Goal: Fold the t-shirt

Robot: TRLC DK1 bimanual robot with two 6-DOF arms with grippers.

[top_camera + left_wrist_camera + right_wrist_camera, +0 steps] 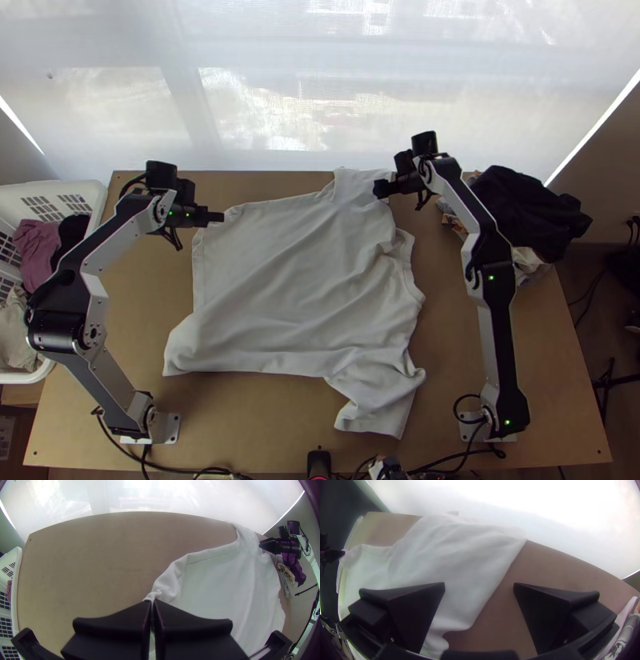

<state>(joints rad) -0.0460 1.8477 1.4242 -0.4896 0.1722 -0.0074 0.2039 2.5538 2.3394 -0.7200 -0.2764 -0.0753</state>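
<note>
Left jaws: pressed together, clamped on a small pinch of white cloth at the far left corner (161, 591) of the t-shirt. Right jaws: spread wide, holding nothing, poised at the sleeve (352, 188) on the far side. One side is over cloth and the other over bare counter (493, 626), with the sleeve's right edge running between them. Whether they touch the fabric, I cannot tell.

The white t-shirt (280, 280) lies spread, slightly rumpled, across the middle of the counter between the two arms. Its long axis runs left to right: hem (198, 280) to the left, collar (410, 264) to the right, one sleeve pointing far, the second sleeve (376, 408) pointing near. The left arm (108, 388) is closer to the hem; the right arm (504, 344) is closer to the collar and to both sleeves.

The first fold seems to be in preparation. The right jaws probably need to settle lower and shut across that sleeve edge, so that the far side can be carried towards the near side by both arms. Shutting too high or too far right would likely miss the cloth, and the thin pinch at the corner might slip under a pull.
</note>
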